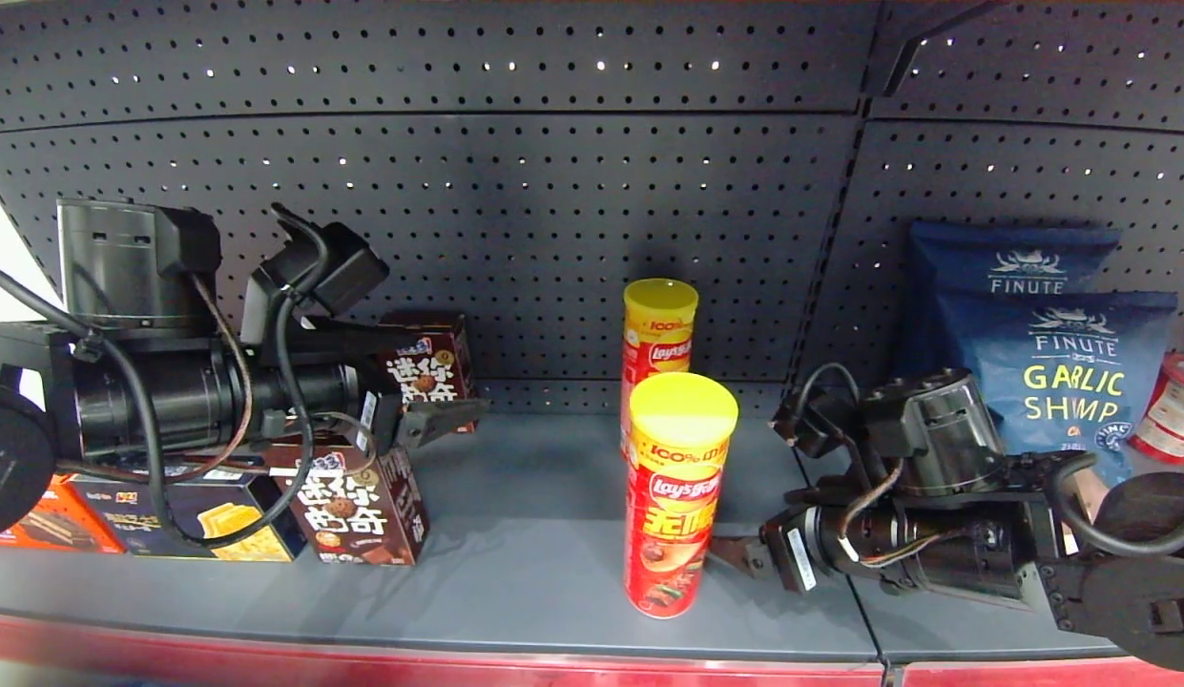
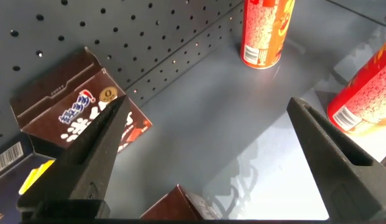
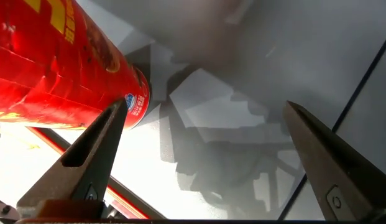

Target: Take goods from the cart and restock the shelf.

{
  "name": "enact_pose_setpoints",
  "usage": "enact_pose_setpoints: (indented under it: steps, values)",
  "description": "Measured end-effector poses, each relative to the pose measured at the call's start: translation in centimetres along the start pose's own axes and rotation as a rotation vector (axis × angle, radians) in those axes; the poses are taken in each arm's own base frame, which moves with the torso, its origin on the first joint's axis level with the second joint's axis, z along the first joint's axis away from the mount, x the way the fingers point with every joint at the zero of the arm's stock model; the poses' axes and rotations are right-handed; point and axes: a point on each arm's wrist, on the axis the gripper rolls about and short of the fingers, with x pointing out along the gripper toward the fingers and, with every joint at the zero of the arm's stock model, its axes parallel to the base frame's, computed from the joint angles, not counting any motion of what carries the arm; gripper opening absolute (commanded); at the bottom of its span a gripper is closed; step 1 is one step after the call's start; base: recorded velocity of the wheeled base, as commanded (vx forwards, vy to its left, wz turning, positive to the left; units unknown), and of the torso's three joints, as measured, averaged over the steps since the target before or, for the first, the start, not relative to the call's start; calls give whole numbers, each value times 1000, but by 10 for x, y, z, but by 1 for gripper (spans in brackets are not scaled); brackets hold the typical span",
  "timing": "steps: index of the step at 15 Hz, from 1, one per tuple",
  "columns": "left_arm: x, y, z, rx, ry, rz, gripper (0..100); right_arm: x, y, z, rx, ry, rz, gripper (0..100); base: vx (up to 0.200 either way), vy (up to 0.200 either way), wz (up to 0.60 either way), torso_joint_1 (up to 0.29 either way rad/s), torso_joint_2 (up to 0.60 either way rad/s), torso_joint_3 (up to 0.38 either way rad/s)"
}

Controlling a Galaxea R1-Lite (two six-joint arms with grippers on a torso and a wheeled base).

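Two red chip cans with yellow lids stand upright on the grey shelf (image 1: 515, 534): a front can (image 1: 680, 496) and a rear can (image 1: 656, 343) by the pegboard. My right gripper (image 1: 735, 553) sits low just right of the front can, open; the can (image 3: 62, 68) lies by one finger (image 3: 93, 155), with nothing between the jaws (image 3: 205, 107). My left gripper (image 1: 439, 420) hovers open between two brown cookie boxes, the front box (image 1: 363, 506) and the rear box (image 1: 429, 367). In the left wrist view the gripper (image 2: 205, 106) holds nothing, and the rear box (image 2: 74, 112) stands by one finger.
Blue snack bags (image 1: 1059, 372) lean at the right, with a red package (image 1: 1169, 410) beyond them. A dark blue box (image 1: 219, 520) and an orange box (image 1: 48, 525) lie at the far left. The shelf's red front lip (image 1: 458, 658) runs below.
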Motion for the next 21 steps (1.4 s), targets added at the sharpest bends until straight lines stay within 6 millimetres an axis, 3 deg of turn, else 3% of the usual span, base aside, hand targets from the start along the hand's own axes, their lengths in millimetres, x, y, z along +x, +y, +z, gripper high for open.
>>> enact_pose_setpoints:
  steps: [10,14,17,21]
  values:
    - [0,0,-1,-1,3,-1,100,4,3,1,-3,-10,8,100,0,0,0,0,0,0]
    - [-3,0,8,12,-27,5,100,-5,0,6,9,-40,-5,100,0,0,0,0,0,0]
    - [-17,-1,20,32,-79,24,100,-42,-8,21,30,-153,-30,100,0,0,0,0,0,0]
    - [-61,-12,34,60,-173,66,100,-110,-26,30,74,-339,-88,100,0,0,0,0,0,0]
